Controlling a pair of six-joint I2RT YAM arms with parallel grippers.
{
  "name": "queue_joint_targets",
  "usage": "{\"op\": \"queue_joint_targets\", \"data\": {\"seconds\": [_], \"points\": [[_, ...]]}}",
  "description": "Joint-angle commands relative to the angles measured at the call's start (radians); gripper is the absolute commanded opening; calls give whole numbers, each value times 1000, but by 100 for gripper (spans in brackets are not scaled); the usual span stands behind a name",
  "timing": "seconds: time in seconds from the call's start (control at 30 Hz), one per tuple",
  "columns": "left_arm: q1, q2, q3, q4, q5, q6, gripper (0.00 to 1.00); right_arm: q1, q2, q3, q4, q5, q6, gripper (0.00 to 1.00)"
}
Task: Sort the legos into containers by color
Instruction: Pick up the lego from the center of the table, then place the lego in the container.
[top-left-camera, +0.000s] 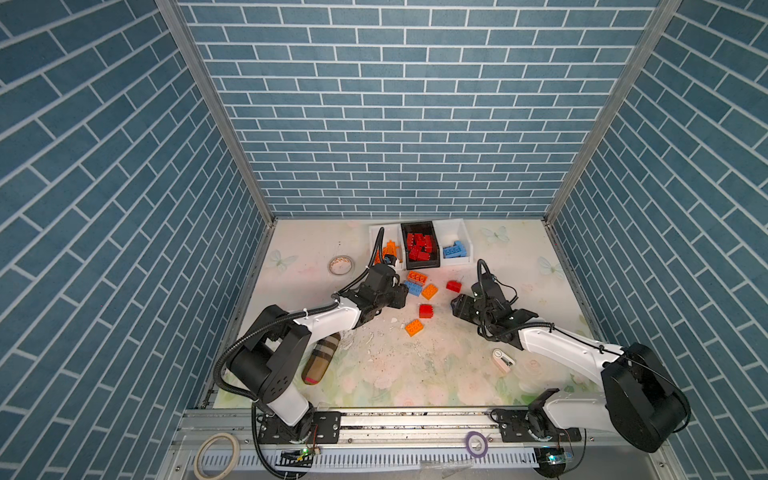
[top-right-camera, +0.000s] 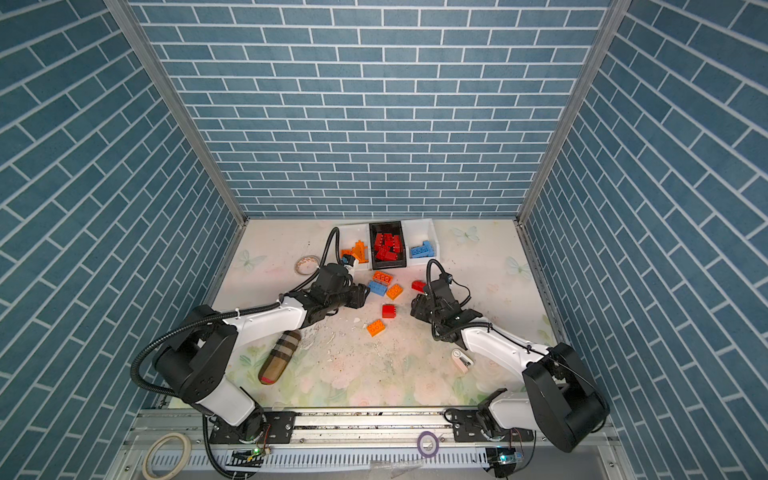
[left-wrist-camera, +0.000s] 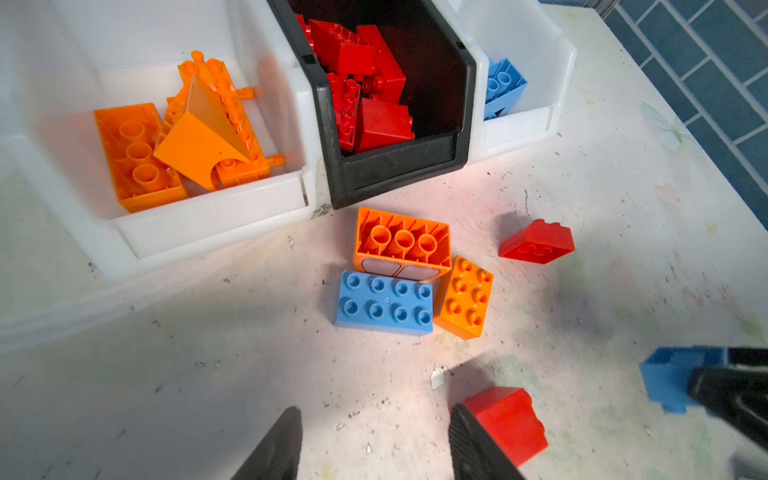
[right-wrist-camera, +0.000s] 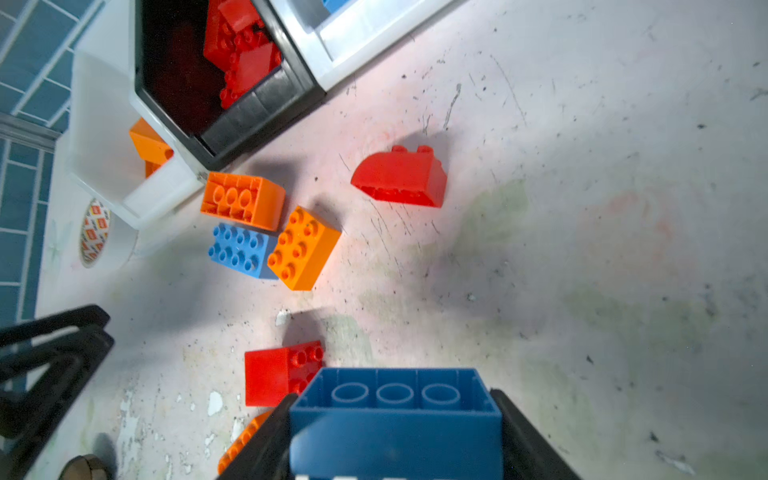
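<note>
The pale floral desk carries three plastic bins mid-frame: left white bin with orange legos, black bin with red, right white bin with blue. Right jaws grip a blue studded brick; left jaws stand wide, empty, left of six loose bricks.

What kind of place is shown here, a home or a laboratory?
Probably a robot test cell: left arm and right arm bolted to a metal rail, printed brick walls enclosing a scuffed table.

Smooth plastic on a worn counter
The bricks are seen as glossy plastic, the white bins as milky and matt, the black bin as scuffed; the counter is scratched and flaking.
</note>
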Motion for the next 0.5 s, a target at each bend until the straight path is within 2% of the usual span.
{"op": "queue_joint_targets", "data": {"seconds": [0.0, 0.47], "points": [[-10, -48, -40, -3, -15, 1, 59, -55, -11, 11, 64, -67, -43, 50], [-33, -207, -177, -62, -49, 19, 59, -249, 166, 196, 203, -334, -92, 48]]}}
